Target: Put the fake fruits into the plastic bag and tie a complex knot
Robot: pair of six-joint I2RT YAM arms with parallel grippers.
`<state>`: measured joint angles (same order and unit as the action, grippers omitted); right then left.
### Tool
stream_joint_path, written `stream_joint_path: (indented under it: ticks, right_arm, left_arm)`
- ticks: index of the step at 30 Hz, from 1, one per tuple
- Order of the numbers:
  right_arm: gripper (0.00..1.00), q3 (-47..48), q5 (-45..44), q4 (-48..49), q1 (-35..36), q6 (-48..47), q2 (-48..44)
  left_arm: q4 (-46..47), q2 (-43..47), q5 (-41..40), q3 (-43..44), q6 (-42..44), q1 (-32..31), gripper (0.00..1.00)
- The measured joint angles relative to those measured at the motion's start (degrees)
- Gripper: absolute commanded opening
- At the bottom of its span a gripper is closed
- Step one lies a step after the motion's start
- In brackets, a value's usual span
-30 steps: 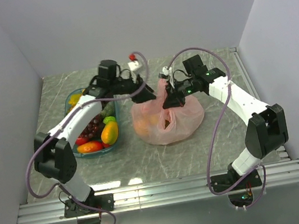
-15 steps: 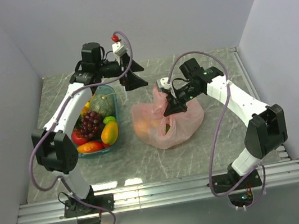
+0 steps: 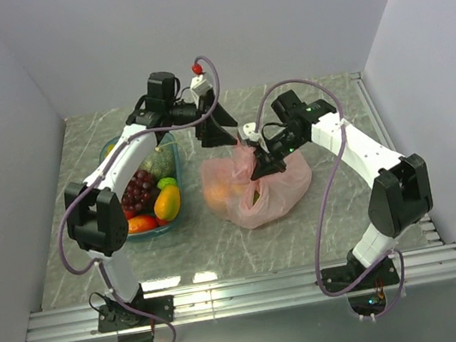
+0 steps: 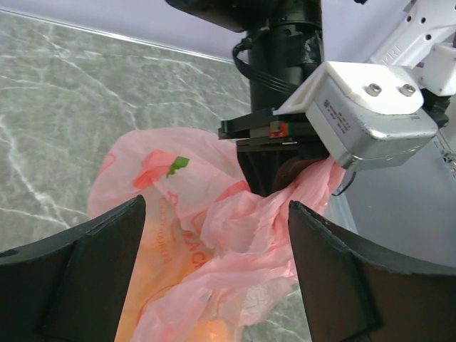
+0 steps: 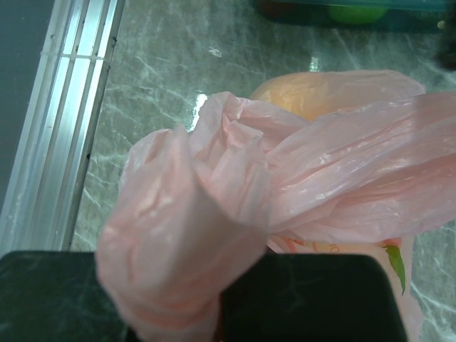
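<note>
On the worktop (image 3: pixel 223 250), the plastic bag (image 3: pixel 277 194) sits with orange shapes showing through, its gathered neck clamped in the right claw (image 3: pixel 264 165), while more fake fruits (image 3: pixel 166 202) lie in the tray (image 3: pixel 153 232) to its left. Just beyond, the left claw (image 3: pixel 220 131) hangs empty, jaws apart, facing that neck; it should probably close on a loose fold clear of the right claw and pull steadily against it, so nothing tears. Whether a knot has formed is hidden inside the crumpled bunch, and the fruits inside cannot be counted.

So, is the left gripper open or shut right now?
Open: the left gripper has its fingers wide apart in the wrist view, the plastic bag between them ungripped.
</note>
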<state>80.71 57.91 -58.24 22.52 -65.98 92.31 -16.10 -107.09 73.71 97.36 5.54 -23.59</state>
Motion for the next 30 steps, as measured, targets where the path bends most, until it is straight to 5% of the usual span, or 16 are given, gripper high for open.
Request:
stream_joint_path:
  ticks: [7, 10, 17, 22, 30]
  right_arm:
    - [0.00, 0.0, 0.0, -0.2, 0.0, -0.6, 0.0]
    - [0.00, 0.0, -0.1, -0.4, 0.0, -0.8, 0.0]
    - [0.00, 0.0, -0.8, -0.1, 0.0, -0.5, 0.0]
    - [0.00, 0.0, -1.1, 1.9, -0.6, 1.8, 0.0]
    - [0.00, -1.1, -0.8, 8.3, -2.6, 12.8, -0.2]
  left_arm:
    - [-2.3, 0.0, 0.0, -1.2, 1.4, -1.1, 0.78]
    - [-4.2, -0.2, -0.1, -1.5, 2.5, -1.1, 0.68]
    - [-19.7, -3.5, 0.7, 5.0, 12.6, 0.5, 0.01]
    - [-25.2, -1.6, 1.5, 4.2, 16.9, 2.1, 0.00]
    - [-21.2, 12.3, 0.1, -8.4, 14.8, 2.6, 0.00]
